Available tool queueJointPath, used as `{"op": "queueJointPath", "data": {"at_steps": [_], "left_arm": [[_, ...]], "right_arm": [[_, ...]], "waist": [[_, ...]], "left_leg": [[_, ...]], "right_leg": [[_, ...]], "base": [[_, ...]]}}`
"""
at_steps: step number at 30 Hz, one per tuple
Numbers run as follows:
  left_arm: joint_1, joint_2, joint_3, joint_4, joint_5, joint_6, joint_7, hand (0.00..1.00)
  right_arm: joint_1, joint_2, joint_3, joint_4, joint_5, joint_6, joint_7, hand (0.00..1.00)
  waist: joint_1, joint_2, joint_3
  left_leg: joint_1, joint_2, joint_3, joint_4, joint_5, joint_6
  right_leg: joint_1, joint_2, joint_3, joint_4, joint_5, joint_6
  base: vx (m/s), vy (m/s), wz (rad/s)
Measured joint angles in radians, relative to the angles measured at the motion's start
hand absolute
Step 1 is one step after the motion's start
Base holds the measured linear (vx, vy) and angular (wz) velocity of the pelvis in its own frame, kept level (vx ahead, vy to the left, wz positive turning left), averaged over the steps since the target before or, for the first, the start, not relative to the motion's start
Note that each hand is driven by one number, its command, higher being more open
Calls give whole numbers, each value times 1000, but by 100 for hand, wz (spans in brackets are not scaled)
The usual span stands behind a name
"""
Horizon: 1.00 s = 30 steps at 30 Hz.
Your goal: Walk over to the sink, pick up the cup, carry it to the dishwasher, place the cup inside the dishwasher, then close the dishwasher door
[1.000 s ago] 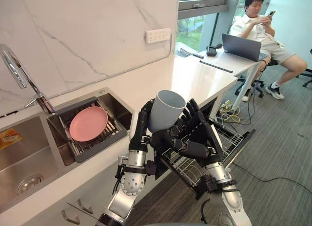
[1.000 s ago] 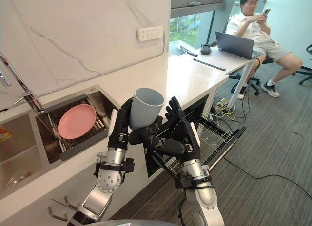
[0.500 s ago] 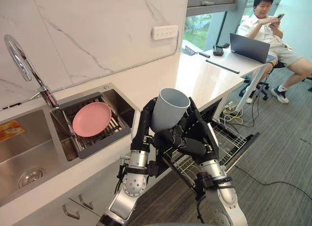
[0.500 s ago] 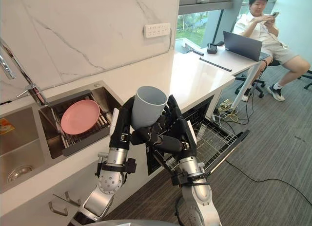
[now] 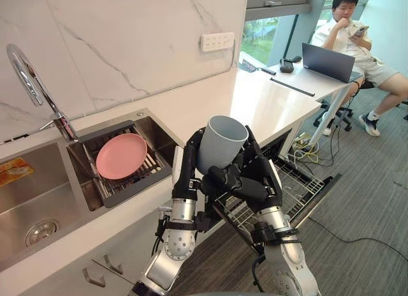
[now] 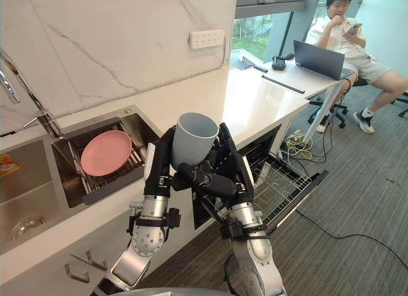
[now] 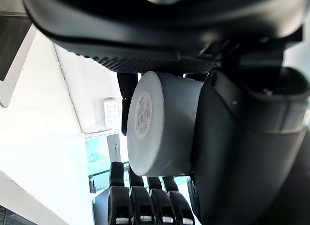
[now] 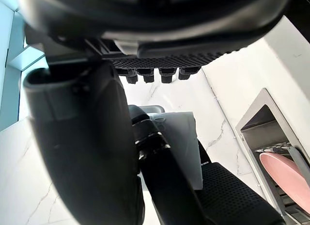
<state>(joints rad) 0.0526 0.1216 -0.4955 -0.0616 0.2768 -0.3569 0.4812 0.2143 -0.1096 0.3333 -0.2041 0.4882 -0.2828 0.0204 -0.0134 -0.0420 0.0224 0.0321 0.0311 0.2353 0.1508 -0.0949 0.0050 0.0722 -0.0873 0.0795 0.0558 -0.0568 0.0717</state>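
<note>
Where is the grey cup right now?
In the left eye view the cup is mid-picture, held in the left hand beside the open right hand, above the open dishwasher's rack and right of the pink plate.

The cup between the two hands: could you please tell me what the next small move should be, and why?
Probably lower the cup towards the robot's right, onto the dishwasher rack. With the right hand still open beside it, the left hand holds it upright, mouth up, by the edge of the counter, while the pulled-out rack lies lower, beyond the right hand.
</note>
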Motion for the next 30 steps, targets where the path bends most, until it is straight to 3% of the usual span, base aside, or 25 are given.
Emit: {"op": "queueJointPath", "data": {"at_steps": [11,12,29,30], "left_arm": [[1,0,-44,22,21,5,-2,0],[1,0,-44,23,21,5,-2,0],[2,13,-60,36,35,5,20,0],[2,13,-60,36,35,5,20,100]], "right_arm": [[-28,19,8,7,3,0,-24,100],[-28,19,8,8,3,0,-25,0],[-49,-5,5,50,42,16,-27,0],[-49,-5,5,50,43,16,-27,0]], "waist": [[0,-8,17],[0,-8,17],[1,-19,33],[1,-21,36]], "left_leg": [[5,-3,-3,-8,2,1],[5,-4,-3,-8,2,1],[4,-9,-17,-10,5,6],[4,-9,-18,-10,5,6]], "right_leg": [[4,-3,-4,-3,0,0],[4,-3,-4,-3,0,0],[10,-8,-17,-2,0,0],[10,-8,-18,-2,0,0]], "base": [[0,0,0],[0,0,0],[0,0,1],[0,0,3]]}}
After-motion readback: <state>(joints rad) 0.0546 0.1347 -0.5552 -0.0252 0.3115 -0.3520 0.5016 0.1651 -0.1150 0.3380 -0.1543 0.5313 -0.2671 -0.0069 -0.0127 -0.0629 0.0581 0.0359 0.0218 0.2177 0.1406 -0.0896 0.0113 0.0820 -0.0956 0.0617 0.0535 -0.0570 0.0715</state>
